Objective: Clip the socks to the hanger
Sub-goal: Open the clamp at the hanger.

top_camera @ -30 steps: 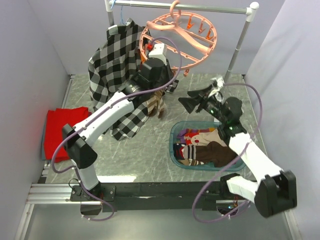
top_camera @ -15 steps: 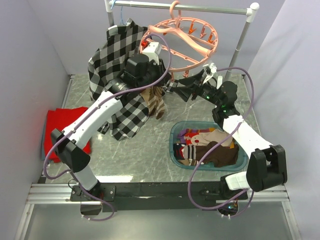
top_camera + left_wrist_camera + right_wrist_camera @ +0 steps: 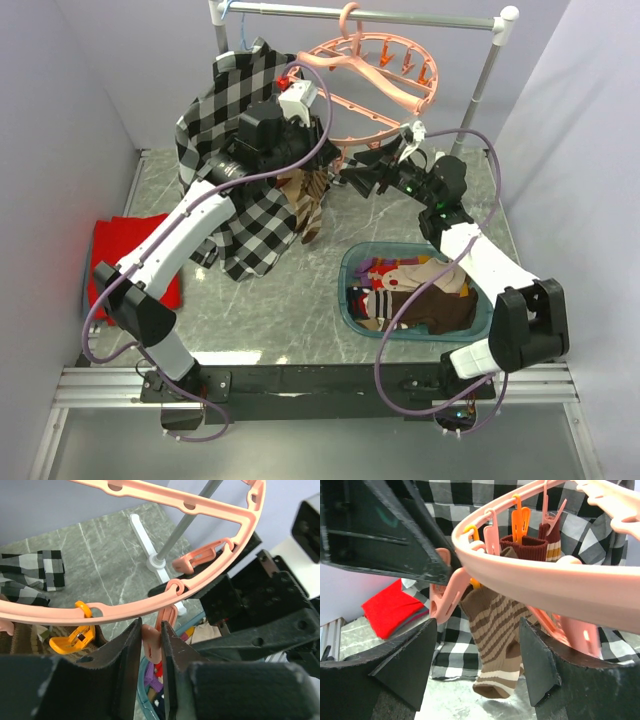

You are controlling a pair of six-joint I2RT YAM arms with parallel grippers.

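Observation:
The salmon-pink hanger (image 3: 372, 72) hangs from the rail. Its rim crosses the left wrist view (image 3: 200, 582) and the right wrist view (image 3: 545, 582). My left gripper (image 3: 318, 140) is at the rim's near side, shut on a dangling pink clip (image 3: 150, 642). That clip also shows in the right wrist view (image 3: 445, 600). A brown striped sock (image 3: 497, 630) hangs clipped beside it, with a maroon sock (image 3: 530, 547) behind. My right gripper (image 3: 355, 180) is open and empty just under the rim, facing the striped sock (image 3: 310, 200). More socks (image 3: 420, 295) lie in the teal basin (image 3: 345, 290).
A black-and-white plaid shirt (image 3: 230, 130) hangs left of the hanger. A red cloth (image 3: 120, 260) lies at the table's left. The grey rail (image 3: 400, 15) and its right post (image 3: 480, 80) stand at the back. An orange clip (image 3: 75, 640) dangles left of my fingers.
My left gripper has risen and shifted slightly left at the hanger's rim. My right arm has shifted slightly left near the rim.

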